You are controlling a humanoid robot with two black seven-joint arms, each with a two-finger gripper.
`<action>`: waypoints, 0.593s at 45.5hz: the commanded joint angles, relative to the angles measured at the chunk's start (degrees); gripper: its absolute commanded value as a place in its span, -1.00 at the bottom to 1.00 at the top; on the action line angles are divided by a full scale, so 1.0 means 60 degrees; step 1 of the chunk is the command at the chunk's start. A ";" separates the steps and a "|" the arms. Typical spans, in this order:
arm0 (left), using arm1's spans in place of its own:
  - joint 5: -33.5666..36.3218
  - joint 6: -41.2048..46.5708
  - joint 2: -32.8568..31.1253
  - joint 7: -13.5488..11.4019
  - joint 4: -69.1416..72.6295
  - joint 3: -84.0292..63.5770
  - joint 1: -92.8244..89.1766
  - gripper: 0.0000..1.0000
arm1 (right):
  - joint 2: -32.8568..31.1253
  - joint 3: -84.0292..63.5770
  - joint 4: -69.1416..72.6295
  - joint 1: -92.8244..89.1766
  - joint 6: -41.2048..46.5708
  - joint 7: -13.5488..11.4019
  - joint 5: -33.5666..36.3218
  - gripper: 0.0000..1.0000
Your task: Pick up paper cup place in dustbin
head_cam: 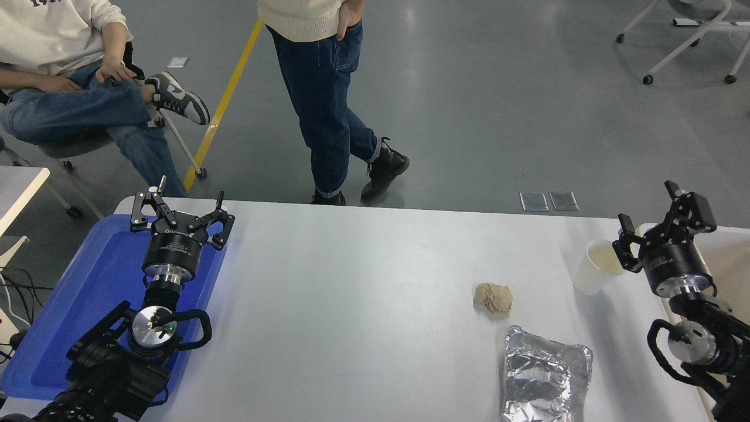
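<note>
**Right gripper beside the cup**

I see my right gripper [665, 223] spread wide, empty, with the cup [595, 266] standing upright just at its 9 o'clock. The dustbin [726, 258] lies at the cup's 3 o'clock, behind the arm. My left gripper [180, 212] is parked wide open over the blue tray [88, 281].

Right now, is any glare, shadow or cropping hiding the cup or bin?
Head view: even light, sharp; the small white paper cup reads clearly beside the right claw; the cream-rimmed bin is cut by the right edge; glare only on the crinkled silver foil tray.
</note>
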 commanded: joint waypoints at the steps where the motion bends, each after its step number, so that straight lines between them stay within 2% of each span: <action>1: 0.0000 0.0002 -0.0004 0.0012 -0.0004 0.0000 -0.0015 1.00 | -0.0828 -0.1003 0.0022 0.0379 -0.0026 -0.0041 0.0011 1.00; 11: 0.0000 0.0002 -0.0004 0.0012 -0.0004 0.0000 0.0000 1.00 | -0.1634 -0.1237 0.1060 0.0306 -0.0406 -0.0099 0.0099 1.00; 19: 0.0000 0.0002 -0.0004 -0.0003 -0.0004 0.0000 0.0000 1.00 | -0.2044 -0.2847 0.2145 0.0832 -0.1460 -0.0831 0.0084 1.00; 27: 0.0000 0.0002 -0.0004 -0.0003 -0.0004 0.0000 0.0000 1.00 | -0.2790 -0.4371 0.3316 0.1799 -0.2296 -0.0920 0.0260 1.00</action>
